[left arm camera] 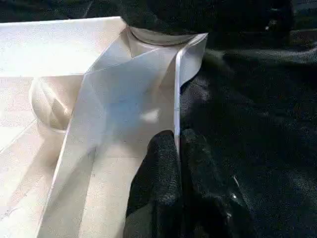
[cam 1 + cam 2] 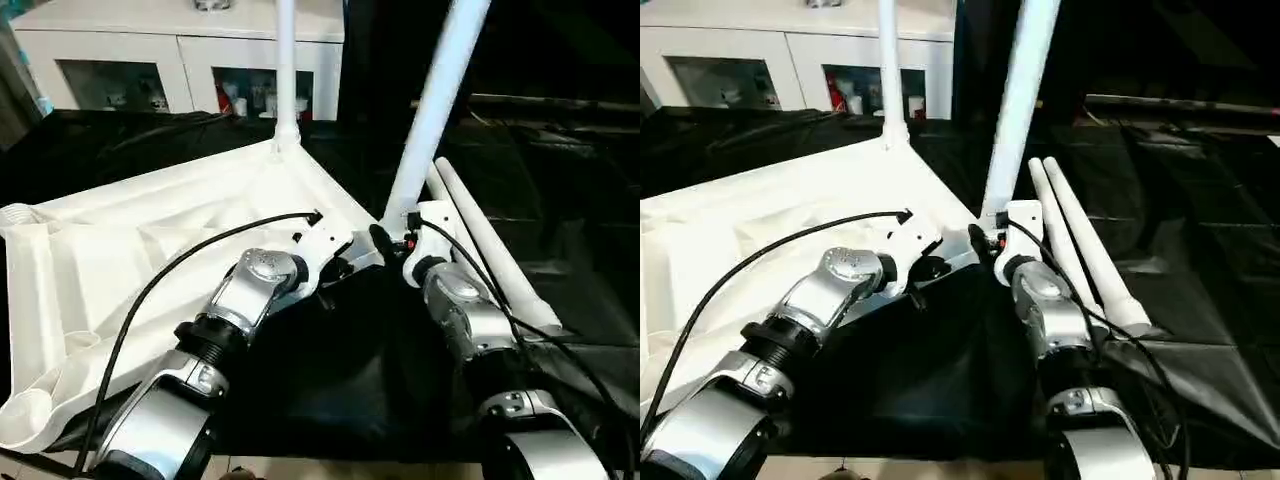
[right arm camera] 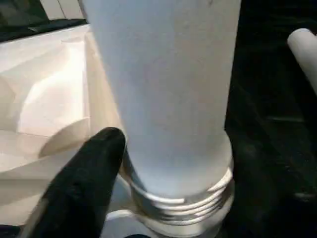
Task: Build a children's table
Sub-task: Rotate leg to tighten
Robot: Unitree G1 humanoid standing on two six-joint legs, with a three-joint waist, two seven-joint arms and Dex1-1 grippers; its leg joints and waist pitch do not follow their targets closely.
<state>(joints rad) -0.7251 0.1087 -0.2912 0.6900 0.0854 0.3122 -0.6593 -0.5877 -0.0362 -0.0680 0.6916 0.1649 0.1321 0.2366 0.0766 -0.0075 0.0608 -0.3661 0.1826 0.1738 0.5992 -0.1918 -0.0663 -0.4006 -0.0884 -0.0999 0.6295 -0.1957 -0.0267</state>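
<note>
Left claw (image 1: pixel 176 148) pinches tabletop (image 2: pixel 150 250) rim; leg (image 2: pixel 435 110) in corner socket.

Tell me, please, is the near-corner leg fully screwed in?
Not fully: the leg stands in its socket, threads exposed above the rim.

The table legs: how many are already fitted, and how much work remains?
One leg stands in the far corner of the upturned tabletop. A second leg leans at the near corner socket with threads exposed, so not fully seated; the right gripper is around its base. The left gripper pinches the tabletop's rim. Two spare legs lie on the black cloth, still unfitted.
</note>
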